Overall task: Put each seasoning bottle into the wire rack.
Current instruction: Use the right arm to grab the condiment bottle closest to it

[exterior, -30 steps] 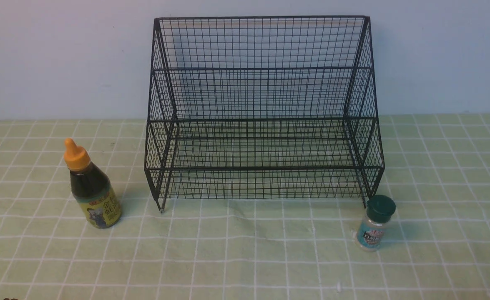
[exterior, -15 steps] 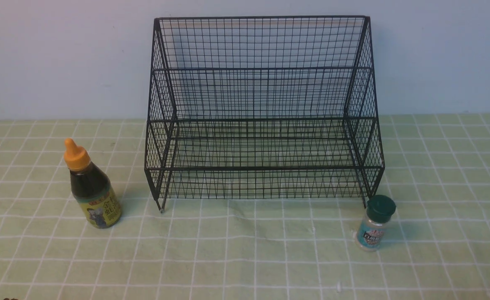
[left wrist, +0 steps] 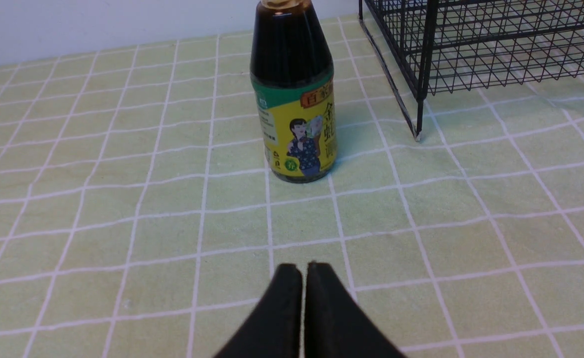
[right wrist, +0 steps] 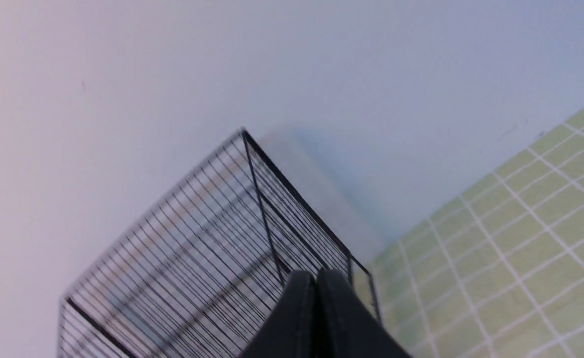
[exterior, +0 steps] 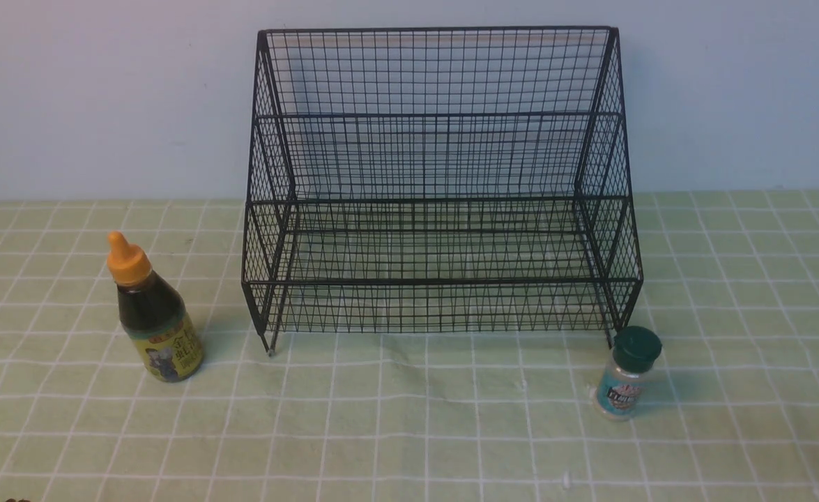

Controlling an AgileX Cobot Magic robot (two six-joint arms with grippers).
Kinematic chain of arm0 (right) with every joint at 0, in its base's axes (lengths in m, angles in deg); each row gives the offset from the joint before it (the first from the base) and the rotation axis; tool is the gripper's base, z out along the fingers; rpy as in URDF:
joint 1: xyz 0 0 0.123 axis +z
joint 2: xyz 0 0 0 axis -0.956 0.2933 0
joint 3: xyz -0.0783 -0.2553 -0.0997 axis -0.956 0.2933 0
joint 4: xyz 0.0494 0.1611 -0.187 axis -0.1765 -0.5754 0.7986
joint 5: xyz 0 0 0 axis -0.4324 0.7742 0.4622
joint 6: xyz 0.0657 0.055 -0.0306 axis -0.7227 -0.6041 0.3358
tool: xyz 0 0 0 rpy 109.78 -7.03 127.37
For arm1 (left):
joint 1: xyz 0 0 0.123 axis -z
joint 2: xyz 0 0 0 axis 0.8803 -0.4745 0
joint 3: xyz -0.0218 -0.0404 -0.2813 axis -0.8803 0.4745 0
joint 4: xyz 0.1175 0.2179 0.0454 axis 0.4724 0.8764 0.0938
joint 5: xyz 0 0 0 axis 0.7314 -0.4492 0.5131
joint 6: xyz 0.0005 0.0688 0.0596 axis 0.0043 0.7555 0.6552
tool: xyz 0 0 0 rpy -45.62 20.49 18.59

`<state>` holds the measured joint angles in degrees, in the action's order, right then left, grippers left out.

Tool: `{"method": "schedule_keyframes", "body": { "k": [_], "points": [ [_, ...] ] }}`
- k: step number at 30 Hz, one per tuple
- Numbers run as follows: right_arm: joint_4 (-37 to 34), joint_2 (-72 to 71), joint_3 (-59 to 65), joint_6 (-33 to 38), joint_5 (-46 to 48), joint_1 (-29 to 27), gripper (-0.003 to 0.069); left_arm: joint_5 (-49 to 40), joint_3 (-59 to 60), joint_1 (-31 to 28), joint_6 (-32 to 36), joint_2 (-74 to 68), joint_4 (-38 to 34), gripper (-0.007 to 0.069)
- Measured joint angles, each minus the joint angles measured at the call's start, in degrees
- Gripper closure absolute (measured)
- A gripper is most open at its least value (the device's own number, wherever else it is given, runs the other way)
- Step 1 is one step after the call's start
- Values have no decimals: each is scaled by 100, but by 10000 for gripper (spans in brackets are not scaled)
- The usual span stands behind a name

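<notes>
The dark-sauce bottle [exterior: 152, 314] with orange cap and yellow label stands upright on the cloth, left of the wire rack [exterior: 437, 188]. The small shaker [exterior: 625, 373] with dark green lid and teal label stands by the rack's front right foot. Both rack tiers are empty. Neither gripper shows in the front view. In the left wrist view my left gripper [left wrist: 304, 268] is shut and empty, a short way in front of the sauce bottle [left wrist: 294, 94], with the rack's corner [left wrist: 421, 74] beside it. In the right wrist view my right gripper [right wrist: 316, 276] is shut and empty, facing the rack's upper part [right wrist: 207, 248].
A green cloth with a white grid [exterior: 409, 432] covers the table. A pale wall [exterior: 102, 97] stands close behind the rack.
</notes>
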<state>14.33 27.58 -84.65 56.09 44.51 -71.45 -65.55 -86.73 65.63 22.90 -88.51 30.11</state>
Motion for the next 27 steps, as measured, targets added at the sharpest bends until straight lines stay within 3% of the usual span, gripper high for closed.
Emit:
{"method": "schedule_keyframes", "body": {
  "k": [2,9,14,20,22,27],
  "points": [
    [-479,0,0,72,-211,0,673,0,0,0,0,0,0,631],
    [-945,0,-24,266,-614,0,673,0,0,0,0,0,0,631],
    [-763,121,-900,604,83,0,673,0,0,0,0,0,0,631],
    [89,1869,-3239,1610,2706,0,673,0,0,0,0,0,0,631],
    [423,2966,-4224,1936,4064,0,673,0,0,0,0,0,0,631],
    [946,4809,-5295,2075,5369,0,672,0,0,0,0,0,0,631]
  ]
}}
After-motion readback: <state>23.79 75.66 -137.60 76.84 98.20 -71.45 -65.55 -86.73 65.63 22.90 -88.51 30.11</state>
